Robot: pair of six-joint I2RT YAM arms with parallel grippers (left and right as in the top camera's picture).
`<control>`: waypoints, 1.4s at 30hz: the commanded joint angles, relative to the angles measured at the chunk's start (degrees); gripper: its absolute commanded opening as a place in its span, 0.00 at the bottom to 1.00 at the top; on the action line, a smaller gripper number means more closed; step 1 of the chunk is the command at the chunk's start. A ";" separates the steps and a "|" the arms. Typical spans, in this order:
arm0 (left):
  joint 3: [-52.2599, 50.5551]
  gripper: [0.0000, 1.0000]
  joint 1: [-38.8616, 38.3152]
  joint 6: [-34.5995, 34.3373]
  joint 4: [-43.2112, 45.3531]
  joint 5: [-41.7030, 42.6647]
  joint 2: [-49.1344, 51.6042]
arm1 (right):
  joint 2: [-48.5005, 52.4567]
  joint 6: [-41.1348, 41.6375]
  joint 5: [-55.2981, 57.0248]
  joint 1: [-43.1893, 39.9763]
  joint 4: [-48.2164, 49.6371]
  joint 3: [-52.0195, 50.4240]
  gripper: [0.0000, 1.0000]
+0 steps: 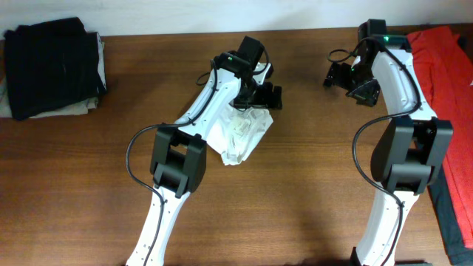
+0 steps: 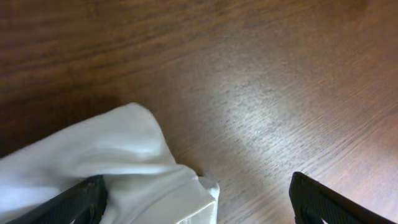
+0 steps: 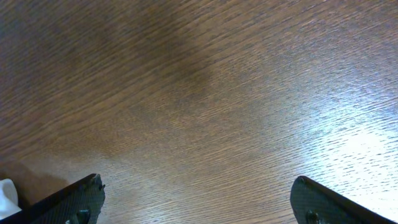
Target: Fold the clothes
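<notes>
The white T-shirt (image 1: 240,134) lies bunched in a wrinkled heap on the wooden table, just left of centre. My left gripper (image 1: 256,96) is over its far edge. In the left wrist view the jaws (image 2: 199,205) are open, with a corner of the white cloth (image 2: 118,165) lying between them next to the left finger; no print shows. My right gripper (image 1: 346,77) is at the back right, apart from the shirt. In the right wrist view its jaws (image 3: 196,202) are open over bare wood, with a sliver of white cloth (image 3: 6,194) at the lower left edge.
A stack of folded black clothes (image 1: 55,66) over something pale sits at the back left corner. A red garment (image 1: 443,66) lies along the right edge of the table. Bare wood (image 1: 295,192) spans the front.
</notes>
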 commanded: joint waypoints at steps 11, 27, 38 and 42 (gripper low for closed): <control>7.02 0.83 0.66 5.14 -14.80 -6.64 -2.10 | -0.63 0.68 0.55 -0.15 -0.04 -0.20 0.99; 6.58 0.83 -7.04 2.25 -11.85 -7.30 1.46 | -0.63 0.68 0.55 -0.15 -0.04 -0.17 0.99; 9.92 0.83 -8.07 1.25 -8.09 1.62 4.87 | -0.63 0.68 0.55 -0.15 -0.04 -0.20 0.99; 18.36 0.87 -8.00 1.97 -13.25 1.62 0.50 | -0.63 0.68 0.55 -0.15 -0.04 -0.20 0.99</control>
